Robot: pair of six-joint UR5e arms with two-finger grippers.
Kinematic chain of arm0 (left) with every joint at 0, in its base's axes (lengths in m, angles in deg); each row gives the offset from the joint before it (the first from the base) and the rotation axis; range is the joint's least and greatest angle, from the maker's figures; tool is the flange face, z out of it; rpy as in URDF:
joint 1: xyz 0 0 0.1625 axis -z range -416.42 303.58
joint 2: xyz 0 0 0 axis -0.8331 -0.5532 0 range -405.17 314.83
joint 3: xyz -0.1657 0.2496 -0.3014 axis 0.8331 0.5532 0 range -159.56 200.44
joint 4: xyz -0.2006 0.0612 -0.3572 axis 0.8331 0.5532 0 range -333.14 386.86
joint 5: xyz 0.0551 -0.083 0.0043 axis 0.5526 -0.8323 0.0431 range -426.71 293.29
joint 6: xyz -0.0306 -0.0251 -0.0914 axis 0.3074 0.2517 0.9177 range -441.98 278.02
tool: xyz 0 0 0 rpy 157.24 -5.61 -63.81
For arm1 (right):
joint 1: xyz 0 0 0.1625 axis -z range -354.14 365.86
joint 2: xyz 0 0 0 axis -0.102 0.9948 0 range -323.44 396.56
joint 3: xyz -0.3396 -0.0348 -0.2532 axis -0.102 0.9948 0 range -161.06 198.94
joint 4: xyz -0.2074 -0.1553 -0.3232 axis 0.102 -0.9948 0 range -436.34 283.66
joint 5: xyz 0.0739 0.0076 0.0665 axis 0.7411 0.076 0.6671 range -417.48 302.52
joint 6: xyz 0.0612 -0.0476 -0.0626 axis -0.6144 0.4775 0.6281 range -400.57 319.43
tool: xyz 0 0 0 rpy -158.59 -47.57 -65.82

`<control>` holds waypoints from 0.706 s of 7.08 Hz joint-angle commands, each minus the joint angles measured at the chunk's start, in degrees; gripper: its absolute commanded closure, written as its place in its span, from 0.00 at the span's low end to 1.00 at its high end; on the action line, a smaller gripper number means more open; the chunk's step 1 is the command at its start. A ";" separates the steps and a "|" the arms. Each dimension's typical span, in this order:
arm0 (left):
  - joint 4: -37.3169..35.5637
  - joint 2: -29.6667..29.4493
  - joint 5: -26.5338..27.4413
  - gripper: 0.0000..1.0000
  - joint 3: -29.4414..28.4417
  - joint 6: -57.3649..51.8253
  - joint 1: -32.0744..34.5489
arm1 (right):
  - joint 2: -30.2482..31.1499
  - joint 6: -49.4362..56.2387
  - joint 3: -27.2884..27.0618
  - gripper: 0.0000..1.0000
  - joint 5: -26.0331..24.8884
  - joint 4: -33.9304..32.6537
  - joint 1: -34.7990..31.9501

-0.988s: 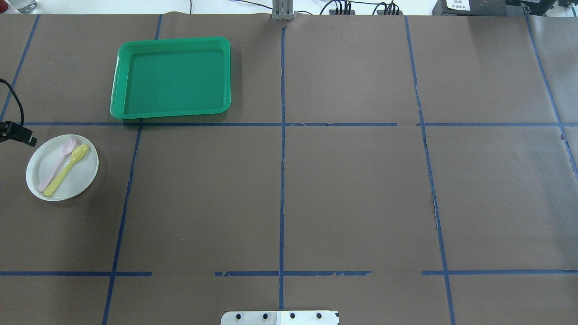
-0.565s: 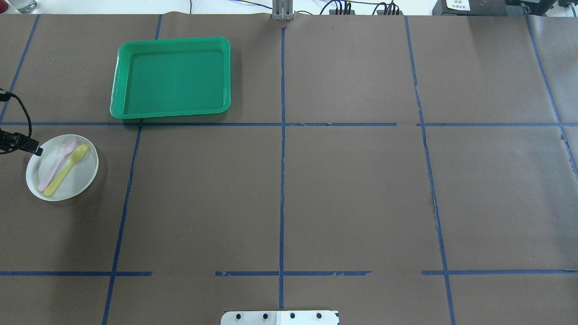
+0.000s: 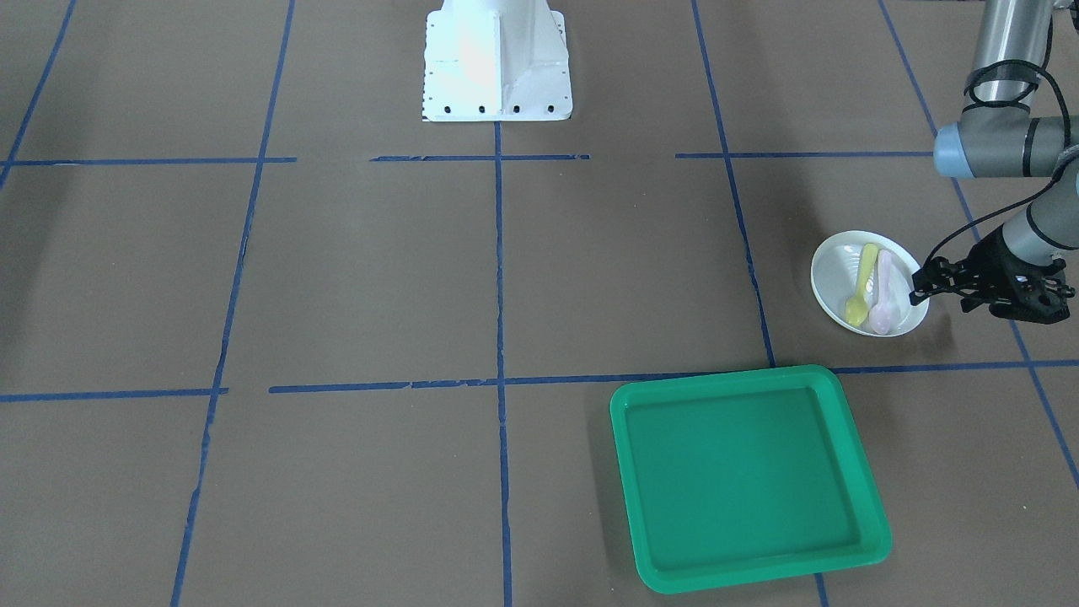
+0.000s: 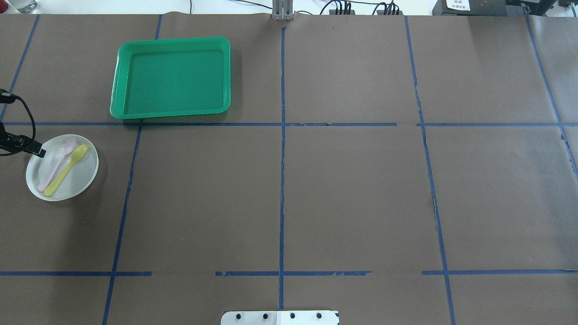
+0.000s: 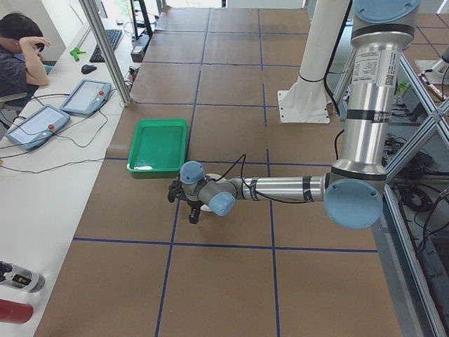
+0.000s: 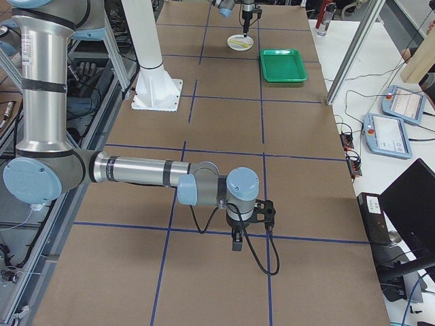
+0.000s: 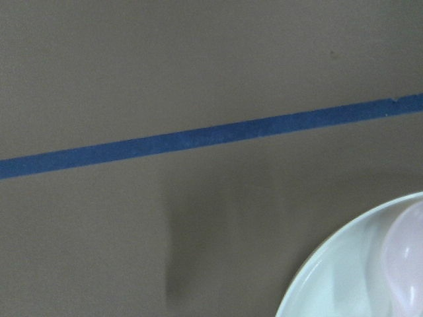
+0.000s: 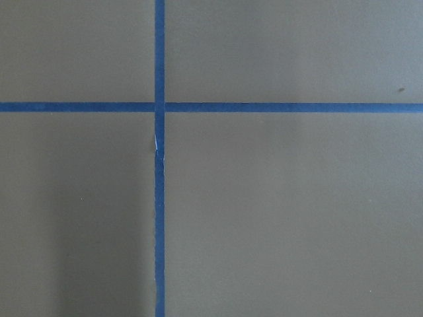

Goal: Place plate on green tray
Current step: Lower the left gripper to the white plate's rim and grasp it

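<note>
Plate [image 4: 82,178]: round, white, smooth plastic. Green tray [image 4: 171,81]: rounded corners, raised rim.

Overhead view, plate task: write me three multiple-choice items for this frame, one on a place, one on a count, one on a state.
1. Where is the plate?
A. on the tray
B. on the table, apart from the tray
C. under the tray

2. How many spoons lie on the plate?
A. three
B. one
C. two

3. What state is the tray in?
A. empty
B. holding the plate
C. upside down

Key: 1 B, brown table shows between plate and tray; 2 C, one pink and one yellow lie side by side; 3 A, only bare green floor shows inside its rim.
</note>
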 commanded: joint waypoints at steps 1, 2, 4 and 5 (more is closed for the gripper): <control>0.00 -0.22 -0.28 0.18 0.11 0.00 -0.10 | 0.00 0.00 0.00 0.00 0.00 -0.04 0.00; 0.00 -0.22 -0.29 0.18 0.11 0.00 -0.10 | 0.00 0.00 0.00 0.00 0.00 -0.04 0.00; 0.09 -0.22 -0.37 0.21 0.11 0.00 -1.24 | 0.00 0.00 0.09 0.00 0.00 -0.04 0.00; 0.00 -0.22 -0.37 0.21 0.19 0.00 -1.50 | 0.00 0.00 0.00 0.00 0.00 -0.04 0.00</control>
